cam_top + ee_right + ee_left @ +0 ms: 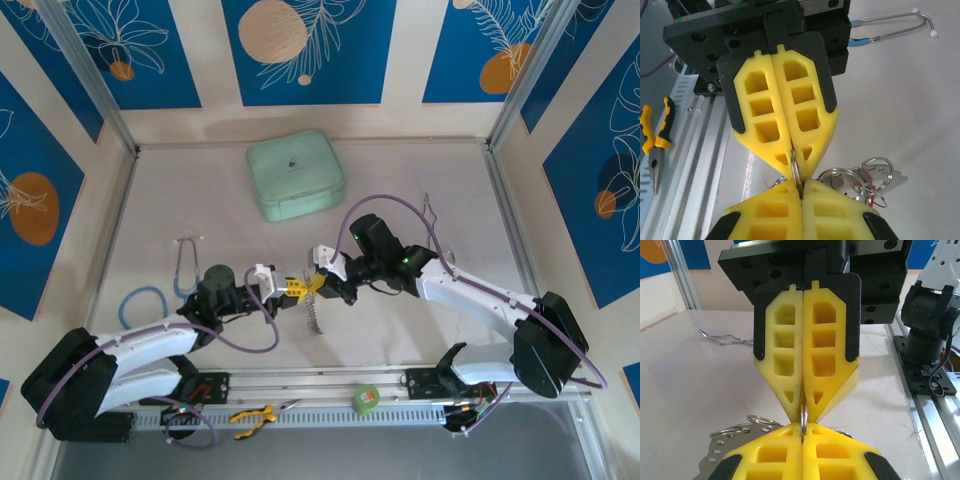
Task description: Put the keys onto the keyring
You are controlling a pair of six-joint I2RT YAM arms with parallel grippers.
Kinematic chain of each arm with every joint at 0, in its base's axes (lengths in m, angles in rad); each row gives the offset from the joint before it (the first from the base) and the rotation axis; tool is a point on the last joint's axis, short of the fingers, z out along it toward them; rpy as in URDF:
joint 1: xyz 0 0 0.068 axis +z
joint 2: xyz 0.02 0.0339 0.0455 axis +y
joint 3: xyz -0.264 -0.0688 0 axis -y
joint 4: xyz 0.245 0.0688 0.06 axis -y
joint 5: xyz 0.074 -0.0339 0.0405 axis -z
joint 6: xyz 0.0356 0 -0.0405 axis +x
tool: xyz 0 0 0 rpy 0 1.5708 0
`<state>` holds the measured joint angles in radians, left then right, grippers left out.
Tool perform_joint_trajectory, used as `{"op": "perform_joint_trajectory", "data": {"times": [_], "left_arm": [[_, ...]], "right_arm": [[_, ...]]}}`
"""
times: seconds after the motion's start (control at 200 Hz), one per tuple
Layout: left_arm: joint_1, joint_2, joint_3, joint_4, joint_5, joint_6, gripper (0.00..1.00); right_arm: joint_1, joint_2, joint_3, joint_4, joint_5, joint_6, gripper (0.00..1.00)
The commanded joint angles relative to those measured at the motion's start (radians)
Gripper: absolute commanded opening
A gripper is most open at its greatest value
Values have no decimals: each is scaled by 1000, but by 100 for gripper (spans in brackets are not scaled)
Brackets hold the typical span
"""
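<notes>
Left wrist view: left end effector point(802, 429) and right end effector point(801, 186) meet tip to tip, both clenched on the keyring point(795, 167). The keys point(845, 181) bunch just beside. Threading seems to be the step in hand, and the next move likely calls for parting the ring.

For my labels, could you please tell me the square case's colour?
The case is mint green; best in the top external view.

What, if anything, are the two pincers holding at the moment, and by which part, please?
The left pincer and the right pincer are both shut on the keyring, each pinching its thin silver rim from opposite sides.
</notes>
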<state>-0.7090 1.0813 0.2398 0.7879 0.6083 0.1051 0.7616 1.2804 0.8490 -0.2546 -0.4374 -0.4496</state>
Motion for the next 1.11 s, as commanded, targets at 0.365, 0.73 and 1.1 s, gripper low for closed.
{"op": "perform_joint_trajectory", "data": {"times": [0.365,0.73,1.1], "left_arm": [[-8,-131,77,-306,-65,92,28],[-8,-117,123,-368,-43,119,21],[-8,-138,97,-321,-29,113,0]], "right_arm": [[61,36,168,-274,188,-166,0],[144,113,303,-391,272,-230,0],[34,6,170,-224,62,-119,23]]}}
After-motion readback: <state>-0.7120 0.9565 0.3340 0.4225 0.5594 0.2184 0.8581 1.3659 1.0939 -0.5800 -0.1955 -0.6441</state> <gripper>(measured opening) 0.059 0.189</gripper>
